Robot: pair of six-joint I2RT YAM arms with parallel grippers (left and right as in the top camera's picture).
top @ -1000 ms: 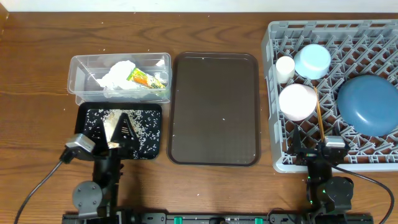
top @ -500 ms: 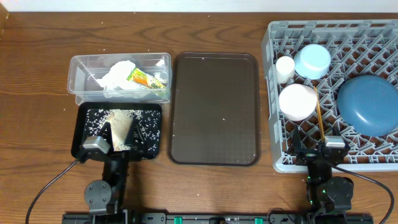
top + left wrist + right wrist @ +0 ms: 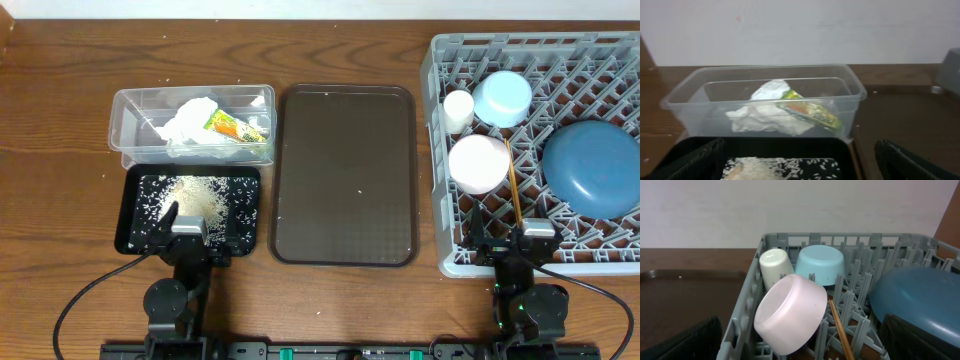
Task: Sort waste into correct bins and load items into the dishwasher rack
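Looking down, you see left pincer [image 3: 800,167] and right pincer [image 3: 802,342] released at 6 o'clock; napkin [image 3: 188,120], wrapper [image 3: 232,127] in tub [image 3: 125,100], rice [image 3: 195,193] in black tray [image 3: 258,212] at 9; plate [image 3: 590,165], blue bowl [image 3: 502,97], white bowl [image 3: 478,163], cup [image 3: 458,108], chopsticks [image 3: 515,185] in rack [image 3: 437,200] at 3.

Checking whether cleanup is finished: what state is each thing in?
clear tub, holds napkin and wrapper
black tray, holds rice
serving tray, few white specks
rack, loaded
plate, lying in rack
light-blue bowl, upside down
white bowl, tilted, base up
cup, upside down
chopsticks, lying in rack
left gripper, open, empty
right gripper, open, empty
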